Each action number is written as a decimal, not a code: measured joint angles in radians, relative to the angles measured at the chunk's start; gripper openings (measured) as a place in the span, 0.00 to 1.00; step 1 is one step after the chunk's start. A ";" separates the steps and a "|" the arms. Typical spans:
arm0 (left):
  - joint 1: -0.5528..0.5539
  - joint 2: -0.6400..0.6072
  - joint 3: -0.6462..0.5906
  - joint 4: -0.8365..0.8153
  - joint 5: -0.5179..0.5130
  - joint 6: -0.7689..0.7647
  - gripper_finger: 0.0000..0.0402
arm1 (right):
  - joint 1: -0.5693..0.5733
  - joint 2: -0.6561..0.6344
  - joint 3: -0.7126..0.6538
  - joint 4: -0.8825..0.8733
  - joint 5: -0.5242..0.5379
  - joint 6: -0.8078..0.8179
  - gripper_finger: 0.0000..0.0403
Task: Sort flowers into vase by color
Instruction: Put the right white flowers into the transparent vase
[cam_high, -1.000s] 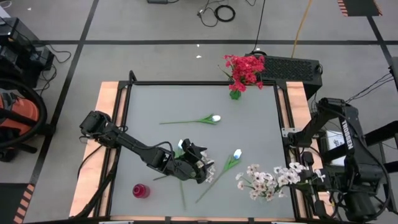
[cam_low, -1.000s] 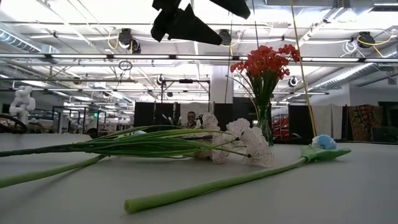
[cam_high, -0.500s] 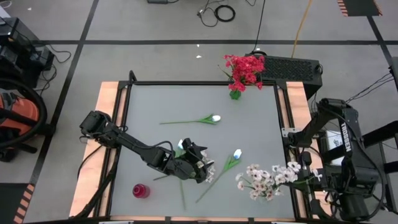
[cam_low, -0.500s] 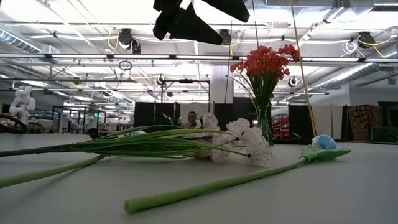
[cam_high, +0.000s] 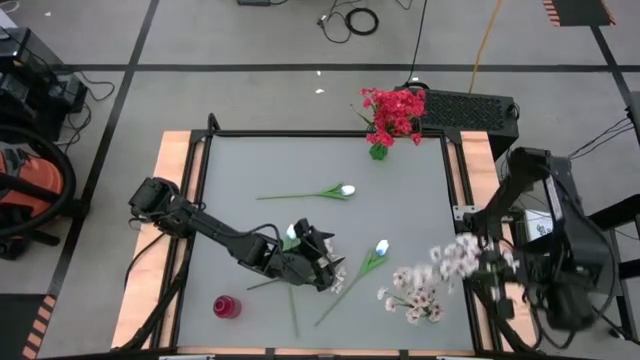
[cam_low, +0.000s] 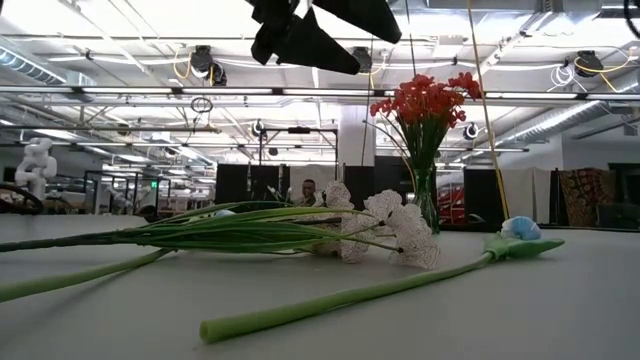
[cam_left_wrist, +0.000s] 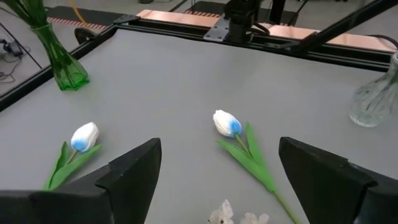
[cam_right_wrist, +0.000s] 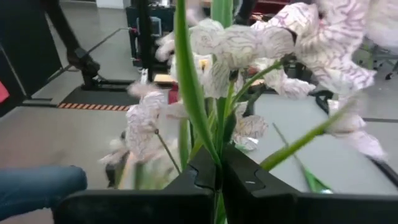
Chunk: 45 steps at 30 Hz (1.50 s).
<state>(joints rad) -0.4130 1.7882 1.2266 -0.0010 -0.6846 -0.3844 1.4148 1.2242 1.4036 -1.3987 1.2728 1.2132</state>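
Note:
My right gripper (cam_right_wrist: 219, 167) is shut on a pale pink-white spray (cam_high: 455, 262) at the table's right edge. More pale blossoms (cam_high: 415, 300) stand just nearer, by a clear glass vase (cam_left_wrist: 373, 99). Red flowers (cam_high: 393, 110) stand in a green vase (cam_high: 377, 152) at the far edge. Three white tulips (cam_high: 345, 190) (cam_high: 381, 247) lie flat on the table. My left gripper (cam_high: 322, 262) hangs open above another pale spray (cam_low: 385, 225) that lies on its side. A small red vase (cam_high: 226, 306) stands near the front left. My right gripper pinches several thin green stems (cam_right_wrist: 217, 146) of the pale spray between its two fingers (cam_right_wrist: 249, 180). The blossoms (cam_right_wrist: 273, 37) stand out beyond the fingertips. The stems' lower ends are hidden behind the gripper.
Loose green stems (cam_high: 292, 312) lie by the near edge under my left arm. The table's black frame and wooden side rails (cam_high: 470, 170) border the grey top. A black box (cam_high: 470, 105) sits beyond the far right corner.
My right gripper has gone toward the table's far edge and a little up, carrying its pale spray away from the blossoms that stay by the near right. My left gripper has rolled slightly in place.

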 joint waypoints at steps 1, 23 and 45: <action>0.002 0.000 0.000 0.000 0.000 0.000 0.82 | -0.008 -0.026 0.000 0.000 -0.003 -0.027 0.00; 0.021 -0.001 0.000 0.003 -0.001 -0.108 0.82 | 0.060 -0.728 -0.423 0.524 -0.349 -0.649 0.00; 0.034 -0.001 0.001 0.072 -0.063 -0.108 0.82 | 0.037 -0.713 -0.611 1.171 -0.625 -1.239 0.00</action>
<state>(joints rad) -0.3790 1.7870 1.2278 0.0712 -0.7473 -0.4919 1.4519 0.5112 0.7927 -0.2275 0.6478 -0.0261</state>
